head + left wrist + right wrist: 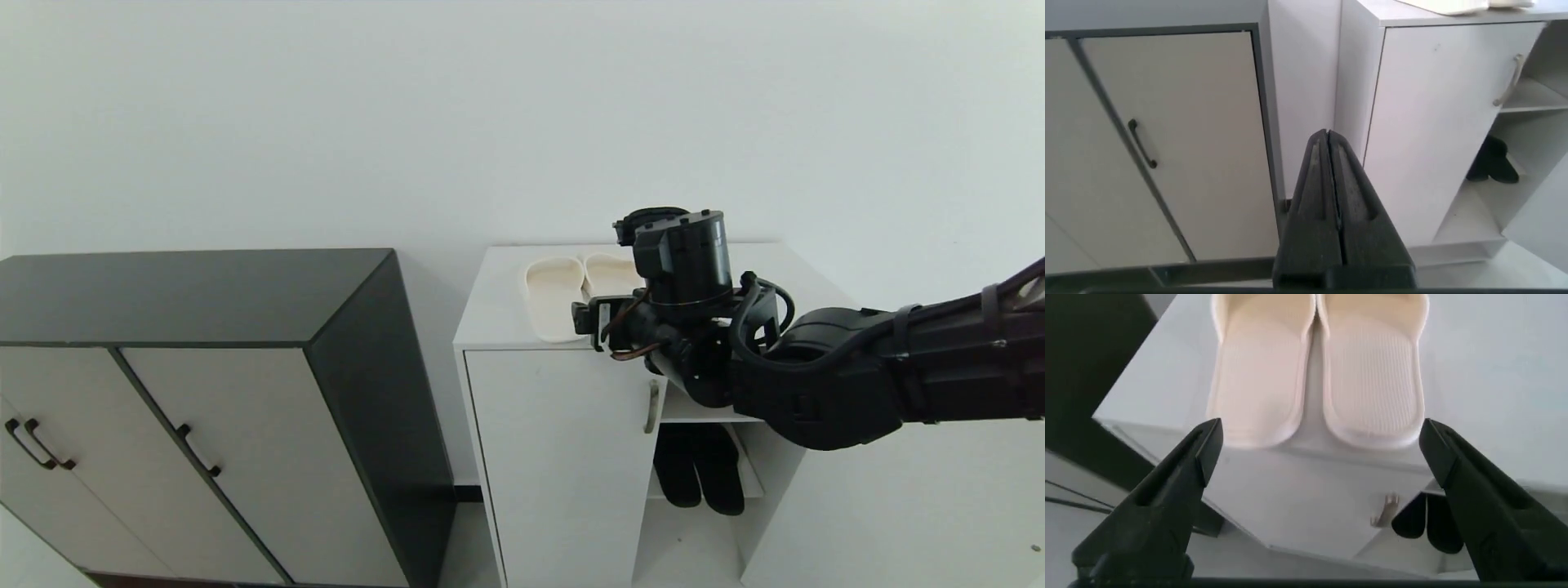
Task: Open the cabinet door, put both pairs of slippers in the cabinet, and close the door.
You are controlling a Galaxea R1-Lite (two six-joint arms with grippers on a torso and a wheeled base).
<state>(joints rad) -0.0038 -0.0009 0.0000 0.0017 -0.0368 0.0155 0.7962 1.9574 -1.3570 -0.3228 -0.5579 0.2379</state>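
Right pincer [1321,434] hangs with jaws wide apart just short of the cream slippers [1368,384], which lie side by side on the top surface of the white cabinet [563,457]; they look light, soft and bendy, so pinching both inner edges together seems best; left pincer [1328,163] is pressed together.

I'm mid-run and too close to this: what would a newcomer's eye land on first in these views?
First, the right gripper, open, poised at the front edge of the white cabinet, facing the cream slippers lying side by side on its top. Next, the black slippers sitting on a shelf inside the cabinet's open right compartment.
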